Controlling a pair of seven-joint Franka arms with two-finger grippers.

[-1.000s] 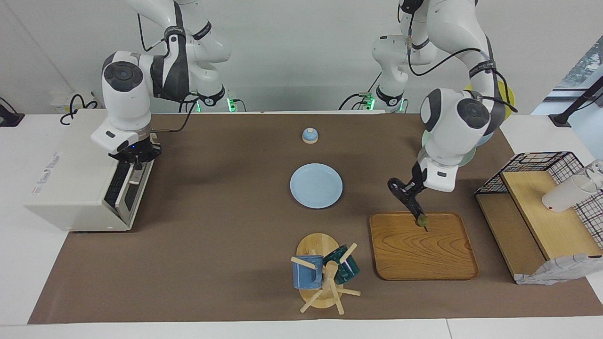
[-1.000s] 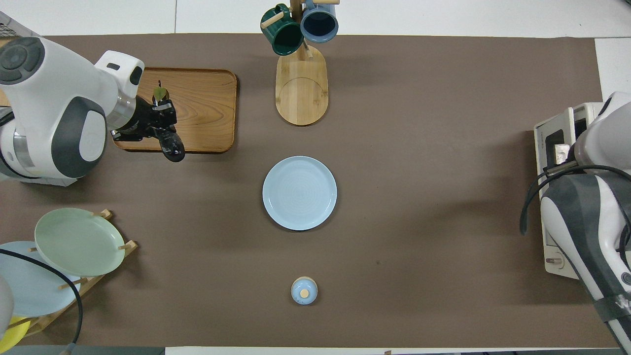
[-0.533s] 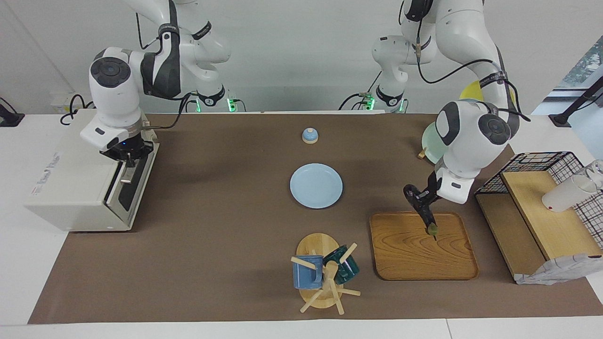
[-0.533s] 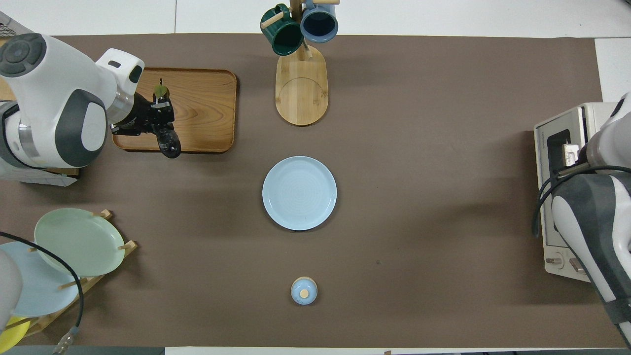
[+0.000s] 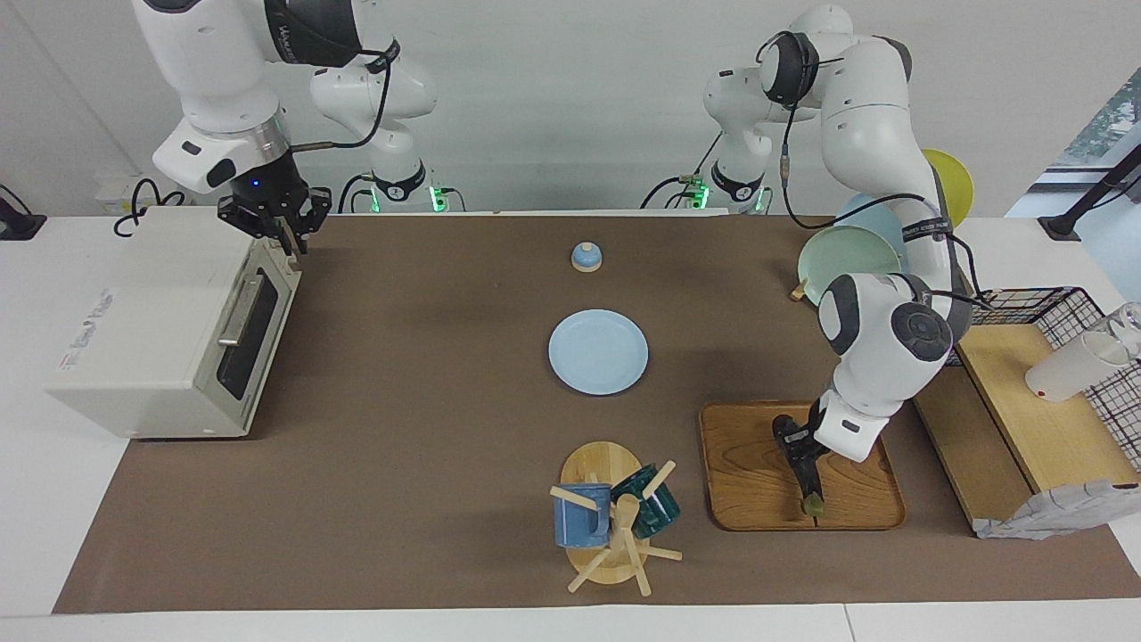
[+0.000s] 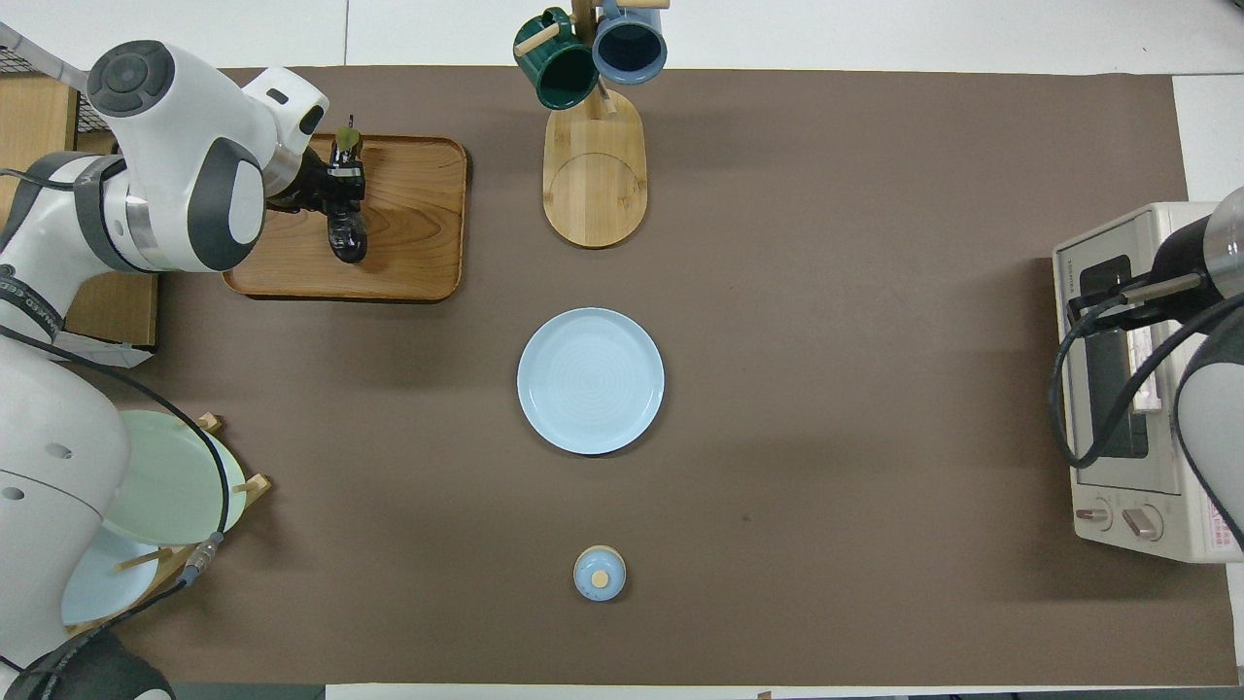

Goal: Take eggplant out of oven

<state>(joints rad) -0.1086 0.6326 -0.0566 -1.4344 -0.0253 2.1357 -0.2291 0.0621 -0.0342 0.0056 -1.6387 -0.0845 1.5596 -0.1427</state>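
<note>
Eggplant (image 5: 802, 464) looks slick, firm, light — my left fingers (image 5: 796, 443) pinch mid-body over the tray (image 5: 740, 481); right fingers (image 5: 290, 234) unreadable above the oven (image 5: 143, 330).

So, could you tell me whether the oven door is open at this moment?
No, the oven has its glass door shut flush against the front, with the eggplant over the wooden tray.

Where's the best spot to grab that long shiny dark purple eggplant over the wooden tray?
Probably its slender middle, from above, with fingers across the narrow width: the eggplant is long and thin, stretched out along the wooden tray. The left gripper holds it that way. The right gripper hangs over the off-white toaster oven.
</note>
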